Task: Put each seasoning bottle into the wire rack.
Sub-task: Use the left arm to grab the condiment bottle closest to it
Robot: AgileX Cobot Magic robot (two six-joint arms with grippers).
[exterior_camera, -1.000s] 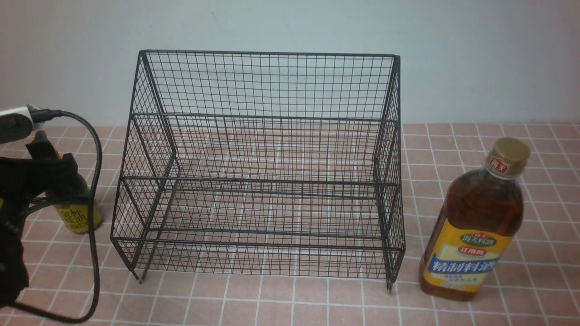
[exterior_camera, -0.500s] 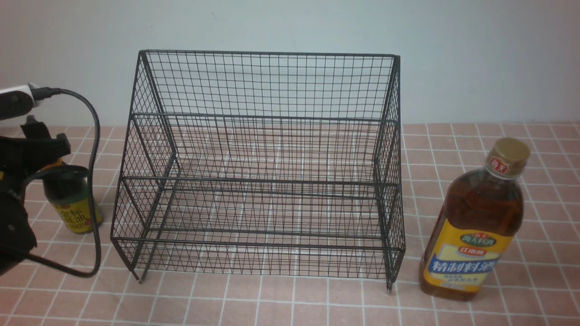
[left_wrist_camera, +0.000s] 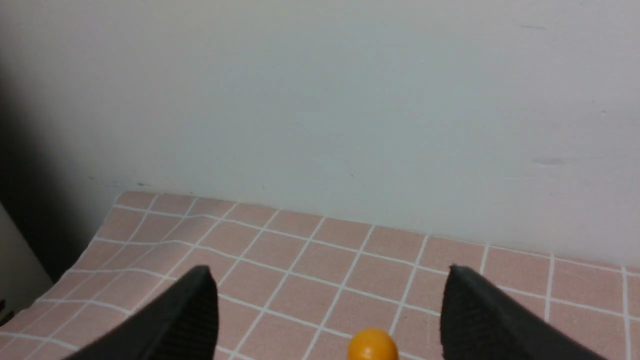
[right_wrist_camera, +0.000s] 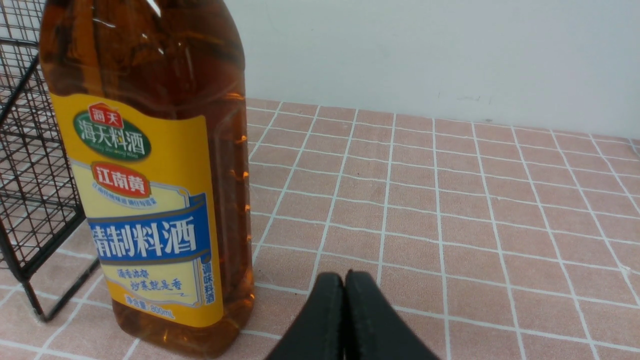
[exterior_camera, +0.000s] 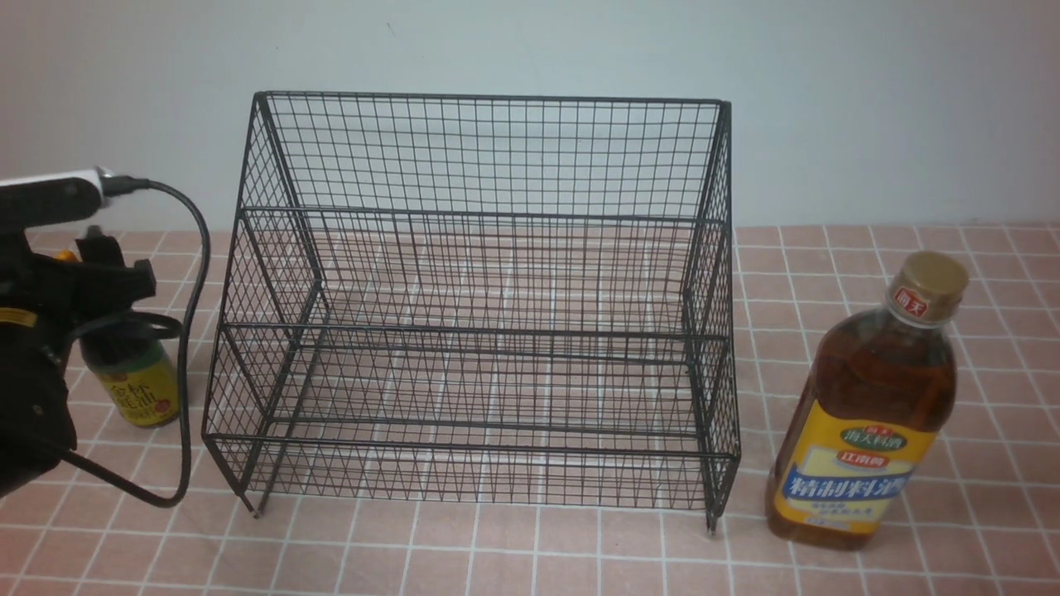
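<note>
Since the frame from half a second ago, the black left arm (exterior_camera: 37, 364) has shifted inward toward the rack, its looped black cable (exterior_camera: 186, 397) swinging along with it, while both bottles and the rack have stayed where they were. Nothing sits in either tier of the large black wire-mesh rack (exterior_camera: 476, 333), which stands on the pink checked tablecloth (exterior_camera: 596, 546) with its tall back toward the pale wall (exterior_camera: 497, 41); both bottles are outside it, one on each side. To its left stands the small dark-sauce bottle with the orange pointed cap (exterior_camera: 141, 381), near the rack's side and partly hidden behind the left arm. The left claw (left_wrist_camera: 330, 305) is spread wide, and in the left wrist view the orange cap tip shows between its two fingers, further off, with neither finger pinching it. To the right of the rack, just beside it, is the tall amber-liquid bottle with the gold cap (exterior_camera: 865, 406). The right claw (right_wrist_camera: 347, 280) is pressed together, holding nothing, with that bottle off to one side of its fingertips. The small bottle is upright, its yellow-green label facing the front camera; the tall one is upright too, clear-walled and glossy, with a yellow and blue label and a red seal at its neck
</note>
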